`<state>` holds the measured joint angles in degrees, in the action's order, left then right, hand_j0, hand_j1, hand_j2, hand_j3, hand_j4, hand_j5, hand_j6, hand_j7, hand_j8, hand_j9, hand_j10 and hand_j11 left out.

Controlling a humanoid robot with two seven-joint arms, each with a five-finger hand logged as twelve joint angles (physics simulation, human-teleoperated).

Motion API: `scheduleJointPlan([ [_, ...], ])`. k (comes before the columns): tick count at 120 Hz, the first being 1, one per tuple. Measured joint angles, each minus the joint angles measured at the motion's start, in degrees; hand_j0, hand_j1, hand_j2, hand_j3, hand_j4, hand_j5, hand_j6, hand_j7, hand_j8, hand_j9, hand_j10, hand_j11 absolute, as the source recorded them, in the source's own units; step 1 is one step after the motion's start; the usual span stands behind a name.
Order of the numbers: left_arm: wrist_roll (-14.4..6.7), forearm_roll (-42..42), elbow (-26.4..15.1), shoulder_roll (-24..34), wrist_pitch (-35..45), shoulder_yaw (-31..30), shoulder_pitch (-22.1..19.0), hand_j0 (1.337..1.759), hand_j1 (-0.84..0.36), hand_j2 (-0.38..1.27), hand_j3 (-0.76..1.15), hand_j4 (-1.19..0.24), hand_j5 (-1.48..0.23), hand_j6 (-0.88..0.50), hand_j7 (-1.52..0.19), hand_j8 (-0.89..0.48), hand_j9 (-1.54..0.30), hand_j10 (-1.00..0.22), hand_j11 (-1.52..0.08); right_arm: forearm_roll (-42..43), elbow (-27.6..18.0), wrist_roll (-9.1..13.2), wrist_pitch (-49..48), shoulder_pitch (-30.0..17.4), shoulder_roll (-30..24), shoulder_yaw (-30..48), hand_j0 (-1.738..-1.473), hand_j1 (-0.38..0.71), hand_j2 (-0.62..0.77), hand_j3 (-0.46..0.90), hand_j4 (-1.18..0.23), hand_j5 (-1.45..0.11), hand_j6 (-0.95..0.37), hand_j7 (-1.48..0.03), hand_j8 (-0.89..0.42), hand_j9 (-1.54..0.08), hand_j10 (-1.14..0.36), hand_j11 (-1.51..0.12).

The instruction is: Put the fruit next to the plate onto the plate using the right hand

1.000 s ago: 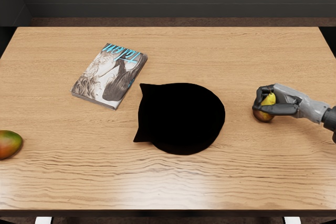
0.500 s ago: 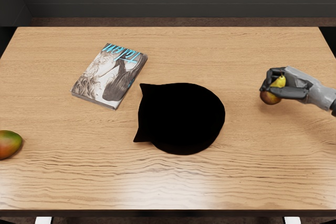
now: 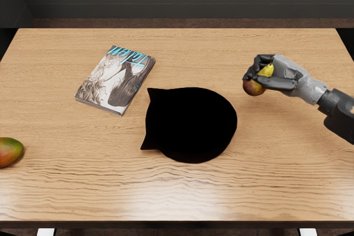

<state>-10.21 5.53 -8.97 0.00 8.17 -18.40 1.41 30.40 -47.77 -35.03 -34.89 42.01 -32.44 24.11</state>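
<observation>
Farthest left, a mango (image 3: 9, 151) lies at the tabletop's (image 3: 276, 181) left edge. Toward the back left corner lies a magazine (image 3: 115, 79). At the centre sits a black, cat-head-shaped plate (image 3: 191, 124). Near the right edge, the right hand (image 3: 269, 73) has its fingers wrapped around a yellow-and-red fruit (image 3: 254, 87), clear of the plate.

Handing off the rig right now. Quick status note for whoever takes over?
Right hand: fingers shut on the small yellow-and-red fruit, which is to the right of the black cat-shaped plate and apart from it.
Left hand: not in view.
Done: the fruit is grasped.
Left: carry it over the plate, set it down, release.
Also on the wooden table: a magazine behind-left of the plate, and a red-green mango at the left edge.
</observation>
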Motion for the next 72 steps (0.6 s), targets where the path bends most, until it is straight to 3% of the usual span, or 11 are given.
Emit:
scheduleJointPlan([
  [42,-0.01,-0.01,0.00,0.00,0.00,-0.01,0.00,1.658,0.35,0.00,0.00,0.00,0.00,0.00,0.00,0.00,0.00,0.00,0.00,0.81,-2.60,-0.01,0.20,2.21,7.37,-0.25,-1.599,0.50,-0.26,0.00,-0.81,-1.25,-0.87,-1.13,-0.56,-1.22,-0.29,-1.25],
  [72,-0.01,-0.01,0.00,0.00,0.00,-0.01,0.00,1.658,0.35,0.00,0.00,0.00,0.00,0.00,0.00,0.00,0.00,0.00,0.00,1.79,-7.19,0.00,0.23,2.34,8.78,-2.07,-1.598,0.50,-0.25,0.00,-0.81,-1.24,-0.87,-1.13,-0.56,-1.22,-0.29,-1.25],
])
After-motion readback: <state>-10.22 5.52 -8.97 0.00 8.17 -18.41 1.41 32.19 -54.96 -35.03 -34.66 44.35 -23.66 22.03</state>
